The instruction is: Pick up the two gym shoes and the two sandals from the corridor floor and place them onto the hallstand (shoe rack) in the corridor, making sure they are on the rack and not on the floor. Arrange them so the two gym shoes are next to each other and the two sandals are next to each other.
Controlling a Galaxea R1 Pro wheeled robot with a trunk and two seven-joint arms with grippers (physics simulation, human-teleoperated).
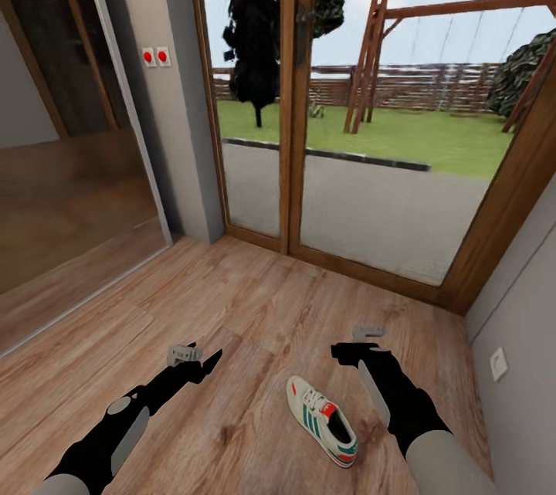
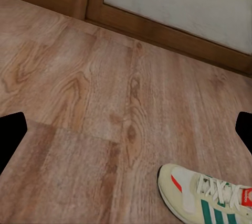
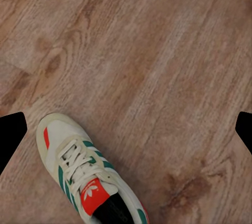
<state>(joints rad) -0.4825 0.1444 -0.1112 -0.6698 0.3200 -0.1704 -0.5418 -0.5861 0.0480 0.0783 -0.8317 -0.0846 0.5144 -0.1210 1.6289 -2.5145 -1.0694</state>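
Note:
One gym shoe [image 1: 322, 419], white with green stripes and a red-orange tongue patch, lies on the wood floor between my two arms, toe pointing away from me. My left gripper [image 1: 185, 356] hovers open to its left, and the left wrist view catches the shoe's toe [image 2: 205, 198] beside the open gripper [image 2: 126, 135]. My right gripper [image 1: 369, 334] hangs open just beyond the shoe and to its right. In the right wrist view the shoe [image 3: 84, 171] lies off to one side of the open gripper [image 3: 126, 135]. The sandals and the hallstand are out of view.
Wood-framed glass doors [image 1: 293, 171] close the corridor ahead, with a garden behind them. A grey wall with a socket [image 1: 499, 364] runs along the right. A grey pillar with two red switches [image 1: 154, 56] and a glossy sliding panel [image 1: 69, 171] stand on the left.

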